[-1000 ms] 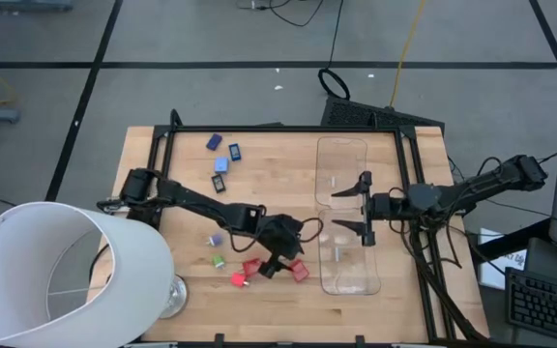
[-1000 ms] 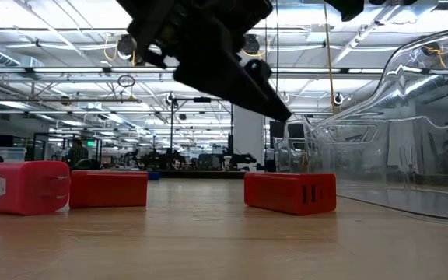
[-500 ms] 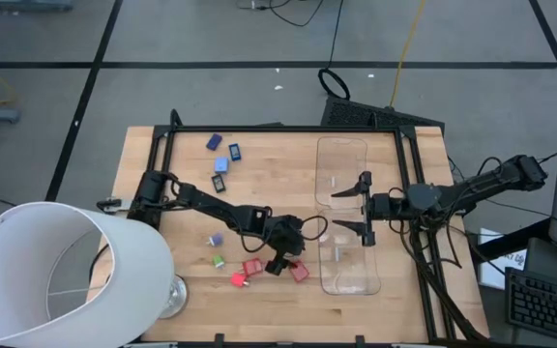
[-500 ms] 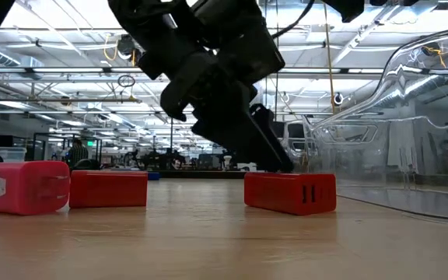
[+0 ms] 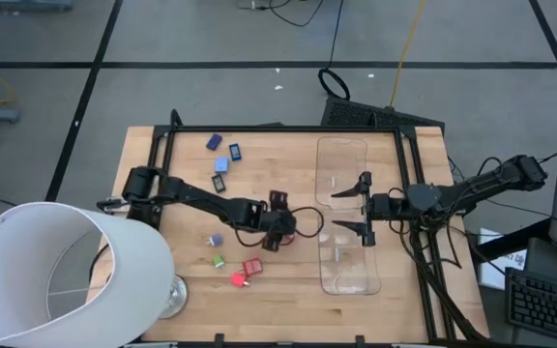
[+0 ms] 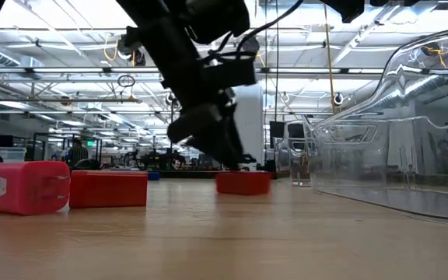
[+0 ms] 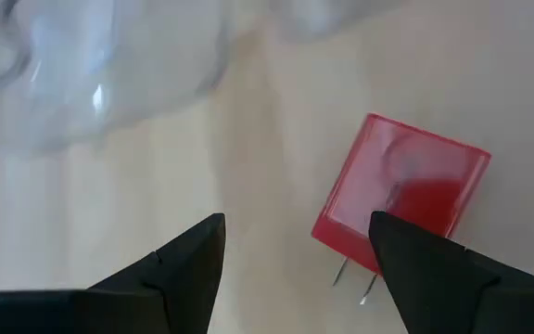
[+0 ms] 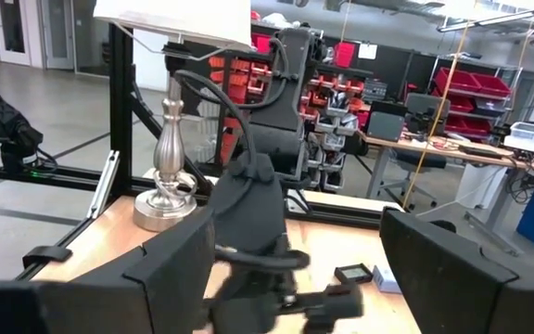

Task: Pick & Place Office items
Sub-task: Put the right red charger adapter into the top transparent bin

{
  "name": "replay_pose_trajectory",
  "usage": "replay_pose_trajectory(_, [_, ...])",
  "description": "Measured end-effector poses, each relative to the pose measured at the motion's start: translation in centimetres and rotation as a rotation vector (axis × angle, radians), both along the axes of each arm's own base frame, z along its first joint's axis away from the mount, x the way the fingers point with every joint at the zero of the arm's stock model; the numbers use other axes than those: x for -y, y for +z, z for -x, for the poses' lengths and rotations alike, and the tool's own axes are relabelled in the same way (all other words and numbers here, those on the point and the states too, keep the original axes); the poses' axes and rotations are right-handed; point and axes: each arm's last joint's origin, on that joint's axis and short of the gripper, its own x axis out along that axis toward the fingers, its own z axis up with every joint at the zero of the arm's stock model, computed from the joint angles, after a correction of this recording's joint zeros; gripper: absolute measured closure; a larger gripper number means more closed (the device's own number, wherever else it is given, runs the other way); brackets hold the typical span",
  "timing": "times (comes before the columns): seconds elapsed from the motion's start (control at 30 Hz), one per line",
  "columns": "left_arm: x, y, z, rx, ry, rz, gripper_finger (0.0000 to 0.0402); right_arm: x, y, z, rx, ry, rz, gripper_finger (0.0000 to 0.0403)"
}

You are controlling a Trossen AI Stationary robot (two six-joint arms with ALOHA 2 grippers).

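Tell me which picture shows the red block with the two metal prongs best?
The left wrist view. The red block is seen there close up, prongs showing, lying flat just ahead of the open left gripper. The low view shows it only from the side. In the high view the arm covers it. The right wrist view doesn't show it.

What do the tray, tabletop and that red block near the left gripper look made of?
Tray: clear, glossy plastic by the look; the table shows through it and its rim catches highlights.
Tabletop: light wood with visible plank seams, probably butcher block, satin finish.
Red block: smooth glossy plastic with a soft reflection on its face; two thin prongs look metallic, so possibly a plug adapter.
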Motion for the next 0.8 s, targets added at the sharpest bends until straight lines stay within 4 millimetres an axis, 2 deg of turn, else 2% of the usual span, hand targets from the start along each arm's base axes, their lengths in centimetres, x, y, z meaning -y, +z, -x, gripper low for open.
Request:
replay_pose_trajectory(0.2, [-0.8, 1.4, 1.3, -0.060, 0.027, 0.012, 0.0128, 0.0, 0.0, 0.0, -0.002, 0.000, 0.000, 0.0110])
replay_pose_trajectory(0.4, [-1.1, 2.7, 1.7, -0.065, -0.073, 0.235, 0.0128, 0.0, -0.1, 0.0, -0.008, 0.001, -0.005, 0.0110])
replay_pose_trajectory(0.53, [-1.7, 2.4, 2.3, -0.131, -0.075, 0.277, 0.0128, 0.0, -0.2, 0.0, -0.016, 0.002, -0.015, 0.0110])
replay_pose_trajectory(0.67, [-2.2, 1.5, 2.8, -0.149, -0.007, 0.315, 0.0128, 0.0, -0.2, 0.0, -0.022, 0.002, -0.014, 0.0110])
replay_pose_trajectory(0.8, [-2.1, 0.9, 3.3, -0.154, 0.013, 0.347, 0.0128, 0.0, -0.2, 0.0, -0.021, 0.002, -0.014, 0.0110])
